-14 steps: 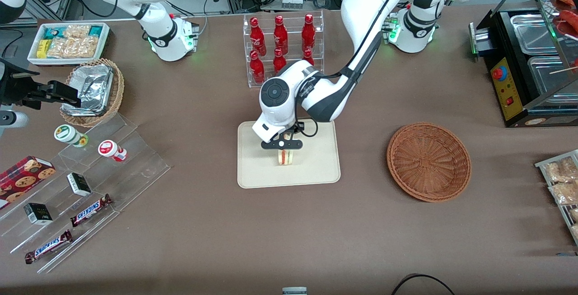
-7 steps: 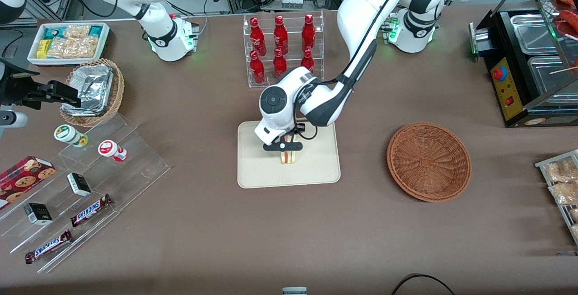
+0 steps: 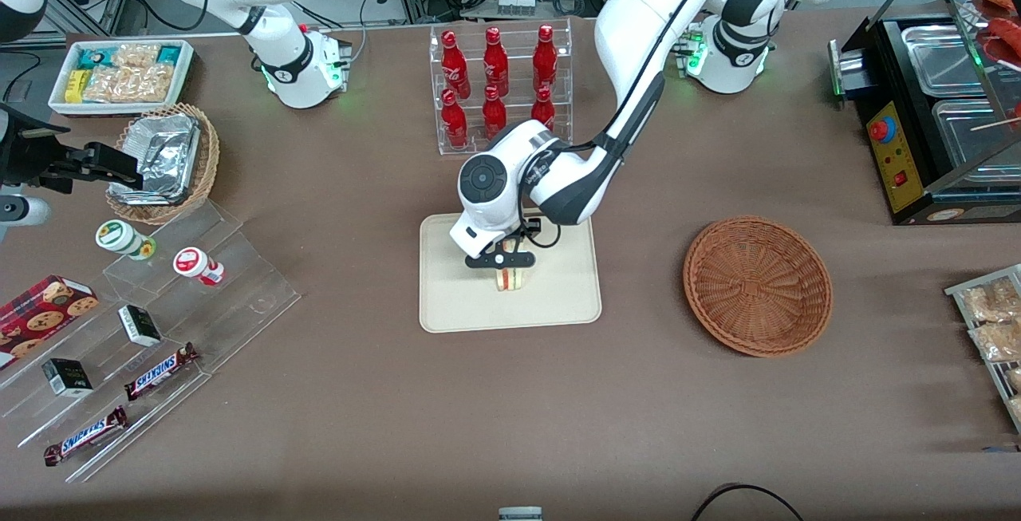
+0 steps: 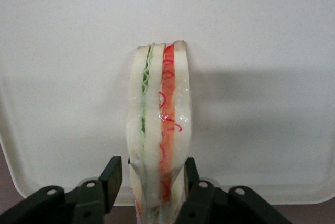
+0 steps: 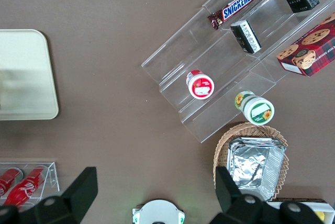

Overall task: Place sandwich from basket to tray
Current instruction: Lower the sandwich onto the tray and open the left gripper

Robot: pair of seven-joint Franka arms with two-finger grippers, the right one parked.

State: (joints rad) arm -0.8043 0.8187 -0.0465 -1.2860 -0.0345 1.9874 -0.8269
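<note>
Brown tabletop w/ tray (image 3: 459, 305) mid-table; sandwich (image 3: 510, 278) stands on edge on it, pinched betw. fingers (image 4: 111, 178) of gripper (image 3: 501, 259). Basket (image 3: 758, 286) sits toward working arm's end, well apart.

Robot lab staged as snack shop — cola bottles (image 3: 494, 90), Snickers bars (image 3: 159, 371).

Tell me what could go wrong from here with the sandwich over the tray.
The gripper pinches only one end of the sandwich, which stands on edge over the tray. When released, the narrow wedge may topple flat or stick to a finger through its shiny wrap. The squeeze could also press the soft bread out of shape. The basket is empty, so there is no spare.
</note>
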